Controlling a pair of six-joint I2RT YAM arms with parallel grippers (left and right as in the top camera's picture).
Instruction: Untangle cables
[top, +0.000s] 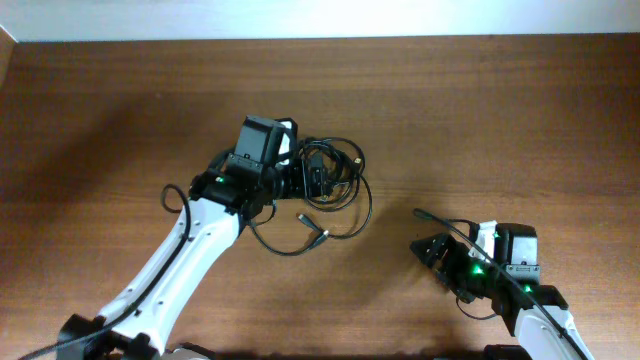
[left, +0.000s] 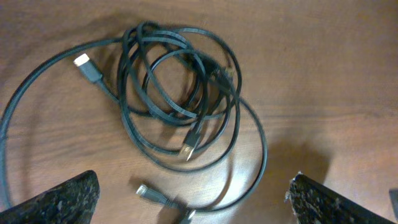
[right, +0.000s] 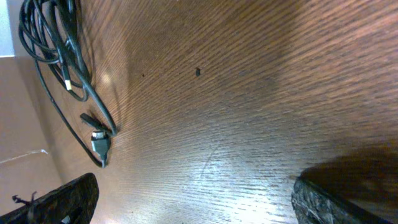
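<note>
Several thin black cables (top: 330, 180), bunched in one tangle on the table (top: 500, 120), lying near its middle.
- Overlapping coils make up the core of the bunch. One long outer loop swings out from it toward the near edge.
- Plug ends seen from the left wrist: a pale-tipped plug (left: 87, 65) on a cable running into the coils, a gold-tipped plug (left: 188, 149) within the coils, and a third plug (left: 152, 194), blurred, at the lower edge of that view.

Two arms:
- The left arm (top: 190, 250) reaches in from the near left. The left fingers (left: 62, 199) are spread wide apart and grip nothing. The tangle lies on the table just ahead of them, and the blurred plug rests loose on the table below them.
- The right arm (top: 530, 310) is at the near right, well apart from the tangle. The right fingers (right: 56, 199) are likewise spread wide, with only bare wood between them. The cables show at the far left edge of the right wrist view.
</note>
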